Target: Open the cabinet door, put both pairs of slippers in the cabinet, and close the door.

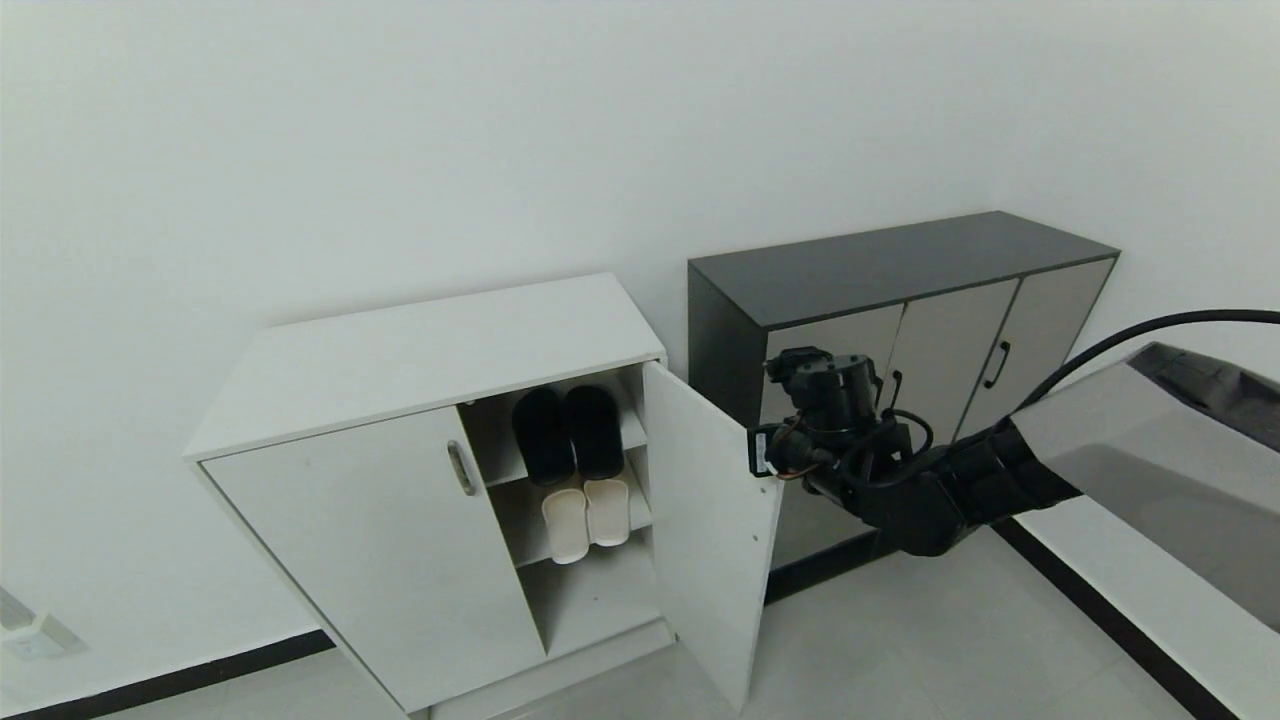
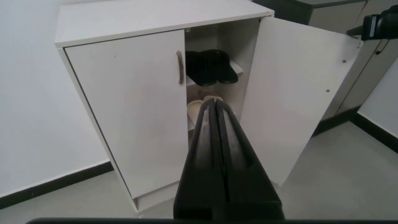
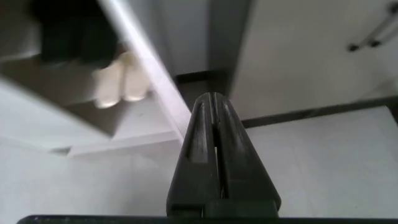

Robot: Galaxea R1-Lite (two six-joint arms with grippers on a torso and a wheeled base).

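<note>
With black slippers [image 1: 567, 432] and cream slippers [image 1: 587, 515] shelved in the white wooden cabinet [image 1: 430, 350], the right end effector [image 3: 214, 102] — pressed together — is hovering just right of the open door [image 1: 705, 520], needing a steady push shut.

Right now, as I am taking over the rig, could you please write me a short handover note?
Left gripper: fingers shut, empty, held in front of the cabinet.
Right gripper: fingers shut, empty, by the outer edge of the open door; I cannot tell whether it touches.
Black slippers sit inside the cabinet, white slippers one level below them.
Done: door opened, both pairs stowed.
Left: close the door.
</note>
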